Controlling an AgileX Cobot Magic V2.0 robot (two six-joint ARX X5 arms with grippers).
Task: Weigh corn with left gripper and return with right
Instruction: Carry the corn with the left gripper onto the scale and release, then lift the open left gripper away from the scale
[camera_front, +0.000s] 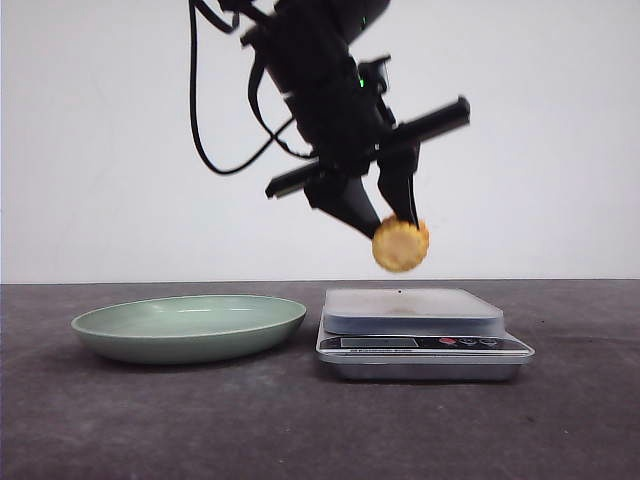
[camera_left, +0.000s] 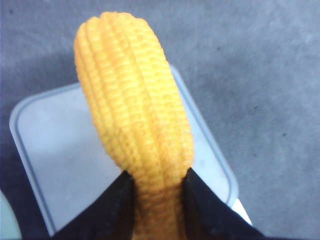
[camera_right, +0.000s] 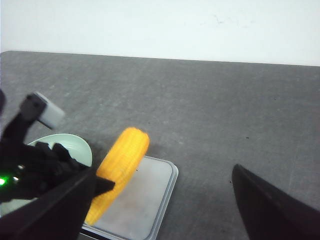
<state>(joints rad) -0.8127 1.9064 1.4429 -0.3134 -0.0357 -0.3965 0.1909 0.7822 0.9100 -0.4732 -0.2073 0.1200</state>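
My left gripper (camera_front: 388, 222) is shut on the corn (camera_front: 401, 246), an orange-yellow cob with rows of kernels, and holds it in the air a little above the scale's platform (camera_front: 412, 303). In the left wrist view the corn (camera_left: 135, 120) sticks out from between the black fingertips (camera_left: 117, 205) over the grey platform (camera_left: 60, 150). The right wrist view shows the corn (camera_right: 120, 167) above the scale (camera_right: 145, 200). My right gripper (camera_right: 160, 210) is open and empty, high and off to the side of the scale; it does not show in the front view.
A shallow pale-green plate (camera_front: 190, 326) lies on the dark table left of the scale, also seen in the right wrist view (camera_right: 65, 145). The scale's display and buttons (camera_front: 420, 343) face the front. A white wall stands behind the table.
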